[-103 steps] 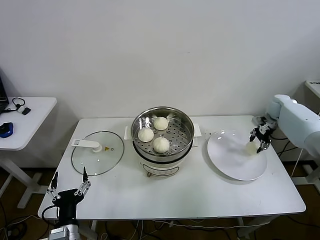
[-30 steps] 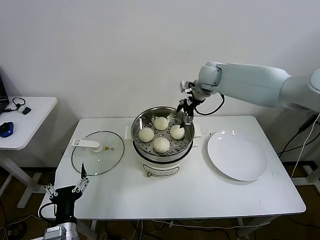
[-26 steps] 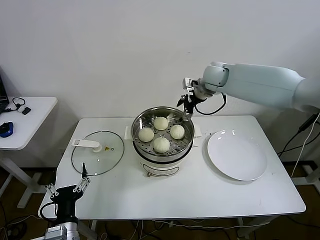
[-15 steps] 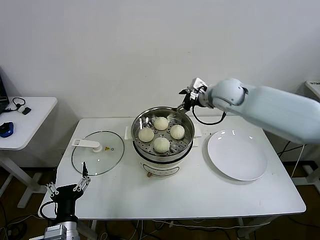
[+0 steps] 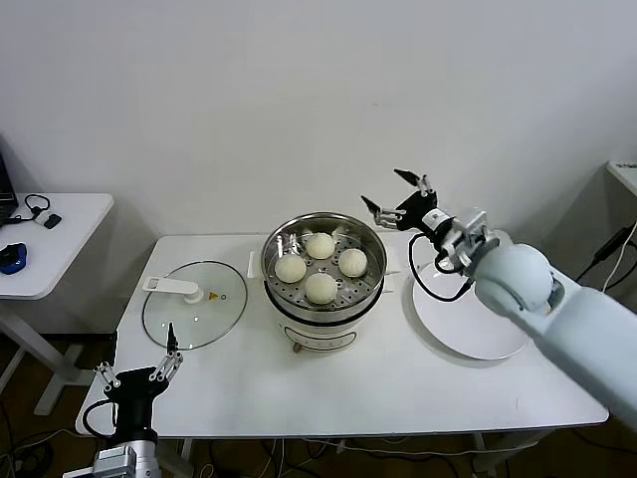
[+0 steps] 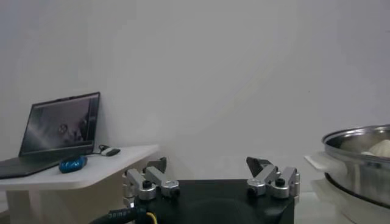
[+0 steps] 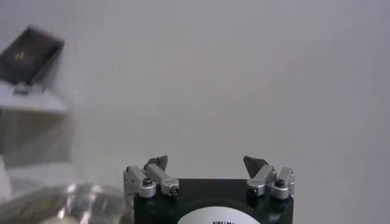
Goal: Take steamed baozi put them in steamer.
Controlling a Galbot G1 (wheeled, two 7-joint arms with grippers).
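Head view shows four steamed baozi [image 5: 320, 287] lying inside the one steamer [image 5: 370, 286], which stands at the middle of the white counter [image 5: 398, 388]: one bun is toward the back, one toward the left, one toward the right and one toward the front, each apart from the others on the perforated floor. One glass lid [image 5: 194, 304] is laid flat on the counter to the left of the steamer, and one white plate [image 5: 468, 319] is set to its right, with nothing seen on it. The right gripper [image 5: 399, 194] is held in the air behind and to the right of the steamer's rim, above the counter; its fingers are spread wide and nothing is gripped between them. The left gripper [image 5: 137, 375] is held well above the counter's front left corner, its fingers likewise spread apart and empty. One second white table [image 5: 60, 249] is seen farther left, with a blue mouse [image 5: 12, 258] on it.
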